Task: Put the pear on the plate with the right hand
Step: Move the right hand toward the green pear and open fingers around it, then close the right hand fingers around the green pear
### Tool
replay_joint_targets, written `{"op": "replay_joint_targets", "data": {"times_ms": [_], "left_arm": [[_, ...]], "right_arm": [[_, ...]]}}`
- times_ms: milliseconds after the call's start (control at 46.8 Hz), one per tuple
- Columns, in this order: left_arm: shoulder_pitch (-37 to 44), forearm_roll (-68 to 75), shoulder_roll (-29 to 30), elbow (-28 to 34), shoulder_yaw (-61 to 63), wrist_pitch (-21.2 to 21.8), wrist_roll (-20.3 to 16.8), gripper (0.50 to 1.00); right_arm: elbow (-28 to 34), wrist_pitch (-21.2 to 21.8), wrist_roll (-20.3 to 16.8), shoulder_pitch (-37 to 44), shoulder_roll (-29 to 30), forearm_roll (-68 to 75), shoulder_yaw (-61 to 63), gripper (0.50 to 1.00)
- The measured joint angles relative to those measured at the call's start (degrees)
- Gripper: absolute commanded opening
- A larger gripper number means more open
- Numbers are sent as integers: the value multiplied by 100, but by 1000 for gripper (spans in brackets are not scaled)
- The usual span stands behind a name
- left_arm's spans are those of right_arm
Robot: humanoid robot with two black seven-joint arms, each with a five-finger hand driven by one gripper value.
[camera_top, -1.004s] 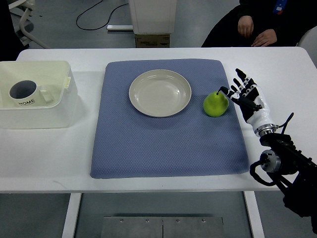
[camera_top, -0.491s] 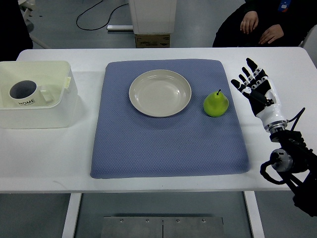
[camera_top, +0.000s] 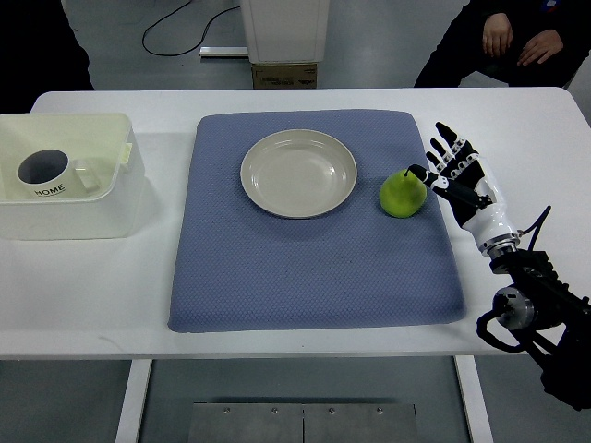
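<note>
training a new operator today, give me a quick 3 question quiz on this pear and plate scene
1. True or false: the pear already lies on the plate.
2. Which side of the plate is the pear on in the picture: A left, B right, C in front?
3. What sits inside the white bin?

Key
1. False; it rests on the blue mat, apart from the plate.
2. B, next to the open right hand.
3. A mug.

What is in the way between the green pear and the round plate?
Nothing visible. The green pear sits on the blue mat just right of the round beige plate, with only bare mat between them. The robot's right hand is beside the pear, fingers spread, with nothing between them either.
</note>
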Motion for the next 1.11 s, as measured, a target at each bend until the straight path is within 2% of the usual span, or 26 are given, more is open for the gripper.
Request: {"op": "replay_joint_targets", "data": {"times_ms": [299,491,833,1110], "left_arm": [[1,0,0,0,0,-2,0,1000],[2,0,0,0,0,-1,0,1000],[2,0,0,0,0,0,0,1000],[3,0,0,0,0,-1,0,1000]], "right_arm": [[-16,-463,0,54,94,-2,-350,1000],[-17,-904,-1,130,271,-2,-637,1000],[-84,-1105,-1,149,387,-2,-754,1000],[-385,-1111,-1,159,433,-11,-833,1000]]}}
